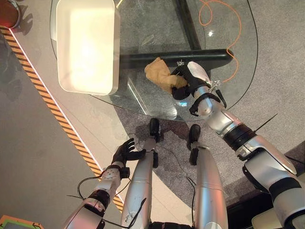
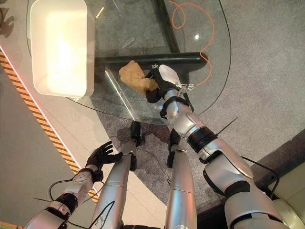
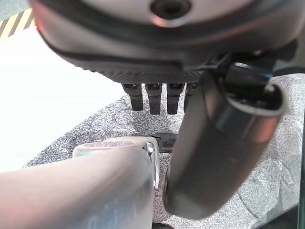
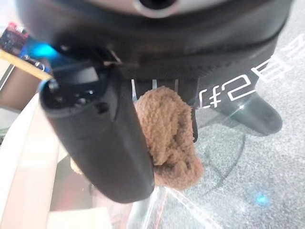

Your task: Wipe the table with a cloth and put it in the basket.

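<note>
1. The right hand [image 1: 187, 82] reached over the near edge of the glass table [image 1: 224, 28] and gripped the tan cloth [image 1: 159, 74]. In the right wrist view its thumb and fingers were curled round a bunched wad of cloth [image 4: 169, 136], so the hold was a closed grasp, not a flat press.

2. The cloth lay on the glass, part gathered in the hand and part spread out toward the basket [image 1: 86, 45]. Holding one end and leaving the rest on the surface probably let the free part drag across the glass as a wiping pad.

3. The basket, a pale rectangular tub, sat on the table's left part, near the cloth but apart from it. That position likely kept the drop-off within a short sweep of the same arm once wiping was done.

4. The left hand [image 1: 125, 151] hung low beside the robot, off the table, with fingers spread loosely and holding nothing. In its wrist view the fingers [image 3: 155, 98] pointed down toward the carpet. It appeared idle, presumably kept clear because one arm sufficed.

5. An orange cable [image 1: 224, 24] showed through the glass at the far right, and a dark table base [image 1: 190, 57] ran beneath the top just behind the cloth. Neither seemed to lie in the wiping path.

6. Judged stage: wiping in progress, with the cloth not yet in the basket.
</note>
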### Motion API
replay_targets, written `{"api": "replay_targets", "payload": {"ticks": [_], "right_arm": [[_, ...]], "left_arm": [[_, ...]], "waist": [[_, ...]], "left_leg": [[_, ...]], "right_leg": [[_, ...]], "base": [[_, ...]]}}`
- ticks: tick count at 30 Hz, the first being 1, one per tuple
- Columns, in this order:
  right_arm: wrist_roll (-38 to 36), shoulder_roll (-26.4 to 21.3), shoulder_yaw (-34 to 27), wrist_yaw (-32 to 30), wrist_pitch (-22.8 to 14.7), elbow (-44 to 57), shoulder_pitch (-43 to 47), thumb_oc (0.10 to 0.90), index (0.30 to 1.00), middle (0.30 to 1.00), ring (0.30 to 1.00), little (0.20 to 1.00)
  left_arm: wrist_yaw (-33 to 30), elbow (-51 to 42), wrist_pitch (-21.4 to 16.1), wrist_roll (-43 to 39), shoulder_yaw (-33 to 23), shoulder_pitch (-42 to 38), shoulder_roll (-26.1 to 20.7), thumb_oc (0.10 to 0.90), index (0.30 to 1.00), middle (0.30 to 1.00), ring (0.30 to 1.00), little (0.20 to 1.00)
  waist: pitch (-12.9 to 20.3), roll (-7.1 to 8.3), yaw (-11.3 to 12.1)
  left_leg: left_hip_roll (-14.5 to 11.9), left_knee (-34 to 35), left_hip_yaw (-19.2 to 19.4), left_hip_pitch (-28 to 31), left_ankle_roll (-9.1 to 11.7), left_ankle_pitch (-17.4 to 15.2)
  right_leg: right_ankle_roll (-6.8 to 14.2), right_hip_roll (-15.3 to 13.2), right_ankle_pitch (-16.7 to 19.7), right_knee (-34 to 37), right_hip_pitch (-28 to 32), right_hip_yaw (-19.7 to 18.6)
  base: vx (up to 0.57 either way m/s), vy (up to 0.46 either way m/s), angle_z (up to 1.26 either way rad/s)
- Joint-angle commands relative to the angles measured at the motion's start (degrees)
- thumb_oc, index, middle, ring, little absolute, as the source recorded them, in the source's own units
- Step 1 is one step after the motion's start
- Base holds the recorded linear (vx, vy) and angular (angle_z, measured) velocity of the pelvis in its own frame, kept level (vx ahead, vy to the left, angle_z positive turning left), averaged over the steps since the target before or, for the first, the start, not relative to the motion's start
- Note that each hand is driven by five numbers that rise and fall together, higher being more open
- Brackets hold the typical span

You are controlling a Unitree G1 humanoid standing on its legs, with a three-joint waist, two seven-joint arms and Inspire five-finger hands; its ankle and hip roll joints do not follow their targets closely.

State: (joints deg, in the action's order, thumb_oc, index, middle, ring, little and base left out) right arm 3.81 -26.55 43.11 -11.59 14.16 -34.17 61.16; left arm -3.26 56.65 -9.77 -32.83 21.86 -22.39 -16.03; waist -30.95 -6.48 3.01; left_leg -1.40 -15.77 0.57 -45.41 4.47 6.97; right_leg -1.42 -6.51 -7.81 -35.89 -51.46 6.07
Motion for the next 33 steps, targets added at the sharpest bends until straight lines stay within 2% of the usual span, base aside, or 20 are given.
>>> {"api": "replay_targets", "payload": {"ticks": [1,8,12,16,20,21,22,24,29,30,33], "right_arm": [[1.29,3.94,3.94,3.0,-4.3,6.32,-0.55,0.1,0.3,0.3,0.3,0.2],[1.42,3.84,4.87,4.18,-4.96,6.22,0.09,0.1,0.3,0.3,0.3,0.2],[1.93,3.15,4.87,2.28,-4.66,6.22,0.79,0.1,0.3,0.3,0.3,0.2],[1.18,1.52,3.19,-4.53,-3.99,3.33,2.65,0.1,0.3,0.3,0.3,0.2],[-1.99,-0.42,0.05,-14.59,-2.93,-0.82,4.89,0.1,0.3,0.3,0.3,0.2],[-2.19,-0.48,-0.04,-15.14,-2.77,-0.94,4.97,0.1,0.3,0.3,0.3,0.2],[-3.29,-1.6,-2.08,-19.2,-3.06,-3.28,5.94,0.1,0.3,0.3,0.3,0.2],[-5.03,-3.25,-4.31,-23.28,-3.11,-5.97,7.28,0.1,0.3,0.3,0.3,0.2],[-8.77,-6.57,-8.45,-31.28,-3.27,-9.5,9.0,0.1,0.3,0.3,0.3,0.2],[-8.78,-6.64,-8.55,-31.35,-3.13,-9.55,9.02,0.1,0.3,0.3,0.3,0.2],[-9.82,-9.79,-10.83,-35.67,-3.67,-11.1,9.79,0.1,0.3,0.3,0.3,0.2]], "left_arm": [[-1.5,0.86,0.12,1.13,1.03,0.3,1.58,0.8,0.9,0.9,0.9,0.9],[-1.31,1.2,0.22,0.96,1.22,0.0,1.54,0.8,0.9,0.9,0.9,0.9],[-1.42,1.13,0.59,0.7,1.51,-0.28,1.41,0.8,0.9,0.9,0.9,0.9],[-0.74,1.59,0.41,0.25,1.72,-0.36,1.17,0.8,0.9,0.9,0.9,0.9],[-0.6,2.08,-0.29,-0.09,2.1,0.12,1.23,0.8,0.9,0.9,0.9,0.9],[-0.61,2.1,-0.31,-0.1,2.13,0.13,1.25,0.8,0.9,0.9,0.9,0.9],[-0.68,2.18,-0.68,-0.6,2.47,0.31,1.28,0.8,0.9,0.9,0.9,0.9],[-0.66,2.46,-0.98,-0.95,2.53,0.51,1.28,0.8,0.9,0.9,0.9,0.9],[-0.5,2.47,-1.77,-1.64,2.64,1.5,0.96,0.8,0.9,0.9,0.9,0.9],[-0.5,2.46,-1.79,-1.67,2.66,1.53,0.95,0.8,0.9,0.9,0.9,0.9],[-0.38,2.1,-2.18,-2.44,2.7,2.07,0.49,0.8,0.9,0.9,0.9,0.9]], "waist": [[1.15,-2.18,0.17],[1.15,-2.35,0.2],[1.15,-2.36,0.2],[1.15,-2.68,0.24],[1.15,-2.88,0.43],[1.15,-2.89,0.43],[1.15,-3.02,0.46],[1.15,-3.12,0.53],[1.15,-3.16,0.62],[1.15,-3.17,0.63],[1.15,-3.03,0.45]], "left_leg": [[3.03,-6.24,4.49,-0.99,-2.67,-5.33],[3.12,-6.29,4.43,-0.88,-2.69,-5.3],[3.13,-6.36,4.45,-0.79,-2.7,-5.28],[3.07,-6.43,4.54,-0.77,-2.83,-5.31],[2.84,-6.45,4.48,-0.72,-2.85,-5.45],[2.83,-6.46,4.48,-0.73,-2.86,-5.46],[2.69,-6.37,4.53,-0.72,-2.88,-5.55],[2.52,-6.47,4.54,-0.79,-2.93,-5.73],[2.28,-6.75,4.3,-1.21,-3.04,-6.21],[2.28,-6.76,4.29,-1.22,-3.05,-6.23],[2.09,-6.85,4.2,-1.63,-3.13,-6.42]], "right_leg": [[1.15,0.6,4.27,7.24,0.45,2.85],[1.18,0.48,4.31,7.06,0.39,2.77],[1.22,0.35,4.46,7.07,0.45,2.83],[1.23,0.23,4.73,7.02,0.33,2.72],[1.31,0.1,4.95,6.77,0.3,2.72],[1.31,0.1,4.95,6.75,0.29,2.72],[1.41,0.04,5.03,6.71,0.27,2.74],[1.52,-0.08,5.01,6.49,0.22,2.8],[1.66,-0.11,4.81,5.84,-0.2,2.8],[1.66,-0.11,4.81,5.83,-0.22,2.8],[1.76,0.01,4.81,5.71,-0.63,2.78]], "base": [[0.0,0.0,0.0],[0.0,0.0,0.0],[0.0,-0.001,0.03],[0.0,0.0,0.0],[0.0,0.0,0.0],[0.0,0.0,0.0],[0.0,0.0,0.0],[0.0,0.017,0.0],[0.0,0.006,0.01],[0.0,0.014,0.04],[0.0,0.003,0.01]]}}
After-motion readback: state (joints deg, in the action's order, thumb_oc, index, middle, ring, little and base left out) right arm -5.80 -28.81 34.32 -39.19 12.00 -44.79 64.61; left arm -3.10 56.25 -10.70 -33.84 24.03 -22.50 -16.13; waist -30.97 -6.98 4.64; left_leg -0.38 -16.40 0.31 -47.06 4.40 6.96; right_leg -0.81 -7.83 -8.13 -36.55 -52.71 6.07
